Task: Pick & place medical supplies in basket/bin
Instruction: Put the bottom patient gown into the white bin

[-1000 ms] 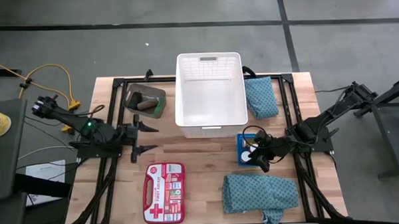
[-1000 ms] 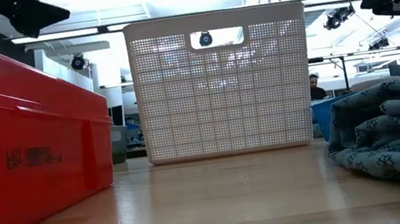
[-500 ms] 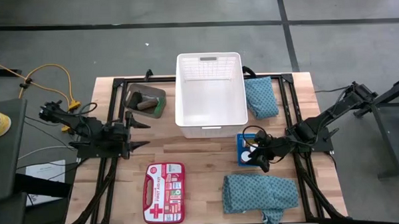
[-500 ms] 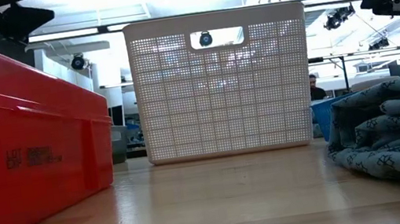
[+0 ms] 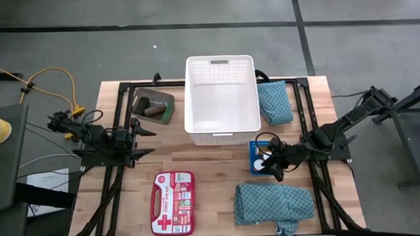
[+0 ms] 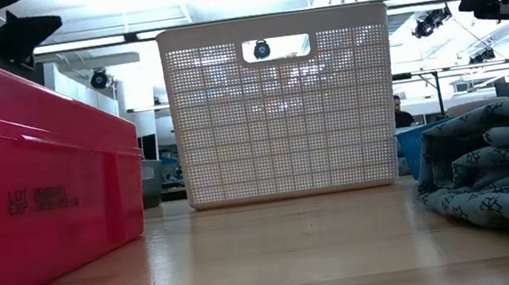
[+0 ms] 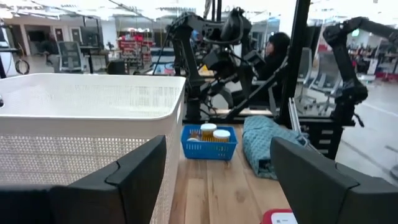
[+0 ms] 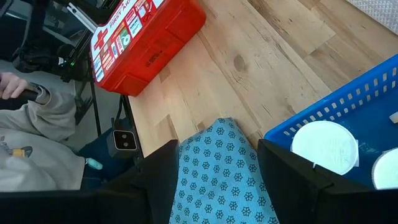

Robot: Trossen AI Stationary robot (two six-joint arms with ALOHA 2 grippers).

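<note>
The white basket (image 5: pixel 222 96) sits at the 12 o'clock side of the bench (image 5: pixel 212 181), and nothing can be seen inside it. The small grey bin (image 5: pixel 152 106) is just beside it at 9 o'clock, with dark rolls in it. One teal cloth (image 5: pixel 274 102) lies at the basket's 3 o'clock; the other teal cloth (image 5: pixel 272 202) lies near 5 o'clock on the bench. The left gripper (image 5: pixel 146 133) hangs released, holding nothing, at 8 o'clock from the basket. The right gripper (image 5: pixel 269 160) hovers over the blue tray (image 5: pixel 254 157) of white-capped bottles (image 7: pixel 214 133), parted and holding nothing. I think no pick is starting yet. Next, it should drop onto a bottle and squeeze.
</note>
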